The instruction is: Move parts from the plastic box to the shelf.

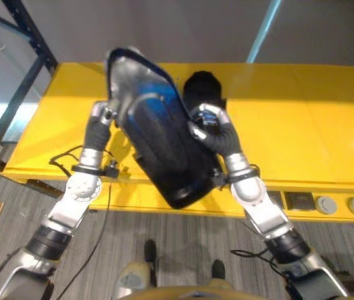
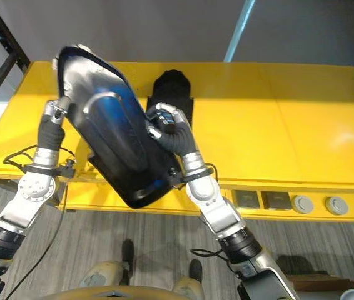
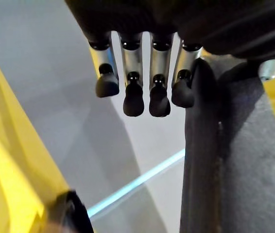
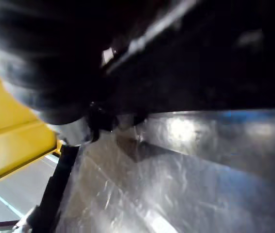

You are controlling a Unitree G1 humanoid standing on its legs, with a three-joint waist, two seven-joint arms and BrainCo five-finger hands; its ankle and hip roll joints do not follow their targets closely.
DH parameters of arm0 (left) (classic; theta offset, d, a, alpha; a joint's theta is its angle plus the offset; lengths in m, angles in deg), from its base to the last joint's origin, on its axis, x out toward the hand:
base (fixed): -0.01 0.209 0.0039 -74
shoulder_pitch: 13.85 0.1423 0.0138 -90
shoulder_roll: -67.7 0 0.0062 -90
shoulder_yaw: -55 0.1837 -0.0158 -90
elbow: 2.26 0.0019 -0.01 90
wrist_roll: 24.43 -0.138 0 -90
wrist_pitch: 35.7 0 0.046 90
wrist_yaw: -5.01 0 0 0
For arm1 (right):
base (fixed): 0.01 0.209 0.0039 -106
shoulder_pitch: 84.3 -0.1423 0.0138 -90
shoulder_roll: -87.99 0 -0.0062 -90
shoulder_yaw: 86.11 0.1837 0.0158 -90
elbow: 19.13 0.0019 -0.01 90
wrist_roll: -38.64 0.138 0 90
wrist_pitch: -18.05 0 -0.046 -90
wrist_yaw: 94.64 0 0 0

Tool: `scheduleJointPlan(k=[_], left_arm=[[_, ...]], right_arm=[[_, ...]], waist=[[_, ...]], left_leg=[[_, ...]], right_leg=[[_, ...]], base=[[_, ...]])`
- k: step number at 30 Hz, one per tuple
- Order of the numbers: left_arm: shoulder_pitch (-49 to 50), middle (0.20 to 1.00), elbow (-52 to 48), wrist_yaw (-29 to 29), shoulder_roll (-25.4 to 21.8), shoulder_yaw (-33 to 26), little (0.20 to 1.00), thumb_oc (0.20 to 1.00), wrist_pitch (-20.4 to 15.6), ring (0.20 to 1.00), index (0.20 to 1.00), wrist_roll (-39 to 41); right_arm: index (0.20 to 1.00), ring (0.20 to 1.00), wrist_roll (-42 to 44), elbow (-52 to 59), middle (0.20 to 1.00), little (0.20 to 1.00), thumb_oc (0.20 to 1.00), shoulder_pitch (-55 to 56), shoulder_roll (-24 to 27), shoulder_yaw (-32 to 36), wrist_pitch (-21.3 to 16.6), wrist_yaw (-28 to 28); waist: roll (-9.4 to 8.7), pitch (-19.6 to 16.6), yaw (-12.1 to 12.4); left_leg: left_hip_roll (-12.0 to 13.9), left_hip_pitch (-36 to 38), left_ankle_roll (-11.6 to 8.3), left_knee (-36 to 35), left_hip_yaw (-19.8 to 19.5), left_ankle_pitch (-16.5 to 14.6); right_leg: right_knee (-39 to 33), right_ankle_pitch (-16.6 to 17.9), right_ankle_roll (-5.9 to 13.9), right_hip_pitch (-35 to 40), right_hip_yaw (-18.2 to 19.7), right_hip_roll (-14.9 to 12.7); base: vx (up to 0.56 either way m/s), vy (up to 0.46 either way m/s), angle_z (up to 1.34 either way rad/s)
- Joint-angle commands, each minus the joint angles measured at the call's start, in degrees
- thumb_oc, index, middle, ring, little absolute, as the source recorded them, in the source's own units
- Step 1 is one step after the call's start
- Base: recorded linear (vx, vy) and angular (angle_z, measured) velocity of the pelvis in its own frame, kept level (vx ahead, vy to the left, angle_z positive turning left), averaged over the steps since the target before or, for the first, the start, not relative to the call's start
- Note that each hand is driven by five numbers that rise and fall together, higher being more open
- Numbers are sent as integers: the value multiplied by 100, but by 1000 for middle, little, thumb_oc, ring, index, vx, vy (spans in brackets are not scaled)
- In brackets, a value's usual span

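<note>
At nine o'clock of the load, the left hand (image 1: 104,114) grips the left edge of the large glossy black moulded part with a blue sheen (image 1: 155,140). In the left wrist view its fingers (image 3: 133,94) hang only lightly bent beside the part's dark edge, and this hand grips that edge between thumb and fingers. The part itself is carried between both hands, tilted, above the front of the flat yellow shelf surface (image 1: 302,119). At one o'clock of it, a smaller black part (image 1: 203,87) already lies on the yellow. At three o'clock, the right hand (image 1: 205,122) curls against the part's right edge; its own wrist view is too dark to confirm the grip, but it seems closed on the rim. To set the part down well, keep both grips closed, move it toward twelve o'clock, clear of the smaller part, and lower it level before releasing.
</note>
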Motion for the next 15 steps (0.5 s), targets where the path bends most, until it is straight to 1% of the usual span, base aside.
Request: scheduleJointPlan(k=[1,2,3,4,5,6,8,9,10,11,13,14,15], left_arm=[[-308,200,35,295,74,83,200,200,-119,200,200,-291],[-308,200,36,300,75,84,200,200,-120,200,200,-296],[-310,200,25,444,114,35,200,200,-139,200,200,-342],[-277,200,25,527,158,0,200,200,-156,200,200,-399],[-260,200,35,585,186,-27,200,200,-176,200,200,-443],[-206,200,-15,686,202,-111,200,200,-164,200,200,-552],[-203,200,-157,745,183,-233,200,200,-110,200,200,-655],[-199,200,-163,747,185,-233,200,200,-105,200,200,-658],[-222,200,-257,828,135,-322,200,200,-60,200,200,-834],[-220,200,-295,858,123,-387,200,200,-39,200,200,-886],[-178,200,-330,856,160,-454,200,200,-12,200,200,-920],[-42,200,-429,861,136,-621,200,200,32,200,200,-1019],[-23,200,-447,857,138,-629,200,200,39,200,200,-1021]], right_arm=[[1000,1000,-133,465,1000,1000,1000,-519,-218,-269,-513,164],[1000,1000,-134,463,1000,1000,1000,-520,-219,-270,-514,162],[1000,1000,-133,468,1000,1000,1000,-528,-254,-255,-532,121],[1000,1000,-143,472,1000,1000,1000,-533,-297,-241,-550,73],[1000,1000,-137,480,1000,1000,1000,-495,-310,-212,-582,52],[1000,1000,-89,501,1000,1000,1000,-396,-285,-135,-628,12],[1000,1000,12,514,1000,1000,1000,-307,-238,-56,-689,8],[1000,1000,17,515,1000,1000,1000,-304,-235,-55,-692,12],[1000,1000,38,514,1000,1000,1000,-304,-198,-43,-721,-53],[1000,1000,13,522,1000,1000,1000,-263,-141,-41,-710,-44],[1000,1000,-5,520,1000,1000,1000,-240,-93,-39,-679,-3],[1000,1000,10,549,1000,1000,1000,-147,0,33,-664,40],[1000,1000,13,557,1000,1000,1000,-138,1,29,-660,44]], waist=[[-90,-354,54],[-89,-356,61],[-113,-344,51],[-123,-342,37],[-130,-364,30],[-127,-398,3],[-110,-407,-41],[-106,-408,-47],[-151,-374,-46],[-169,-371,-27],[-190,-374,-19],[-196,-403,-18],[-190,-394,-25]], left_leg=[[317,129,-264,554,57,-1171],[320,129,-264,551,64,-1171],[332,143,-258,537,87,-1186],[358,162,-258,509,129,-1189],[372,182,-260,468,169,-1183],[383,247,-247,389,208,-1197],[339,309,-216,344,240,-1248],[339,313,-216,343,233,-1255],[283,351,-216,412,237,-1319],[274,403,-223,432,179,-1326],[299,481,-242,421,158,-1339],[320,628,-279,376,190,-1356],[319,653,-281,364,186,-1353]], right_leg=[[420,-305,418,80,201,40],[419,-301,418,76,209,43],[447,-142,418,18,254,61],[474,-63,418,-32,268,110],[458,-81,418,-70,327,199],[350,-380,418,-138,442,483],[250,-716,418,-237,419,739],[266,-732,418,-237,412,740],[227,-818,418,-191,304,802],[233,-867,418,-135,290,859],[227,-900,418,-87,231,874],[215,-899,415,0,113,883],[208,-900,415,24,108,884]], base=[[68,103,-13],[50,65,-17],[15,-2,-20],[40,20,-21],[83,63,-21],[106,98,-17],[86,75,-12],[89,-11,-15],[99,-61,-12],[95,-62,-6],[111,-48,8],[139,-55,12],[141,-48,12]])
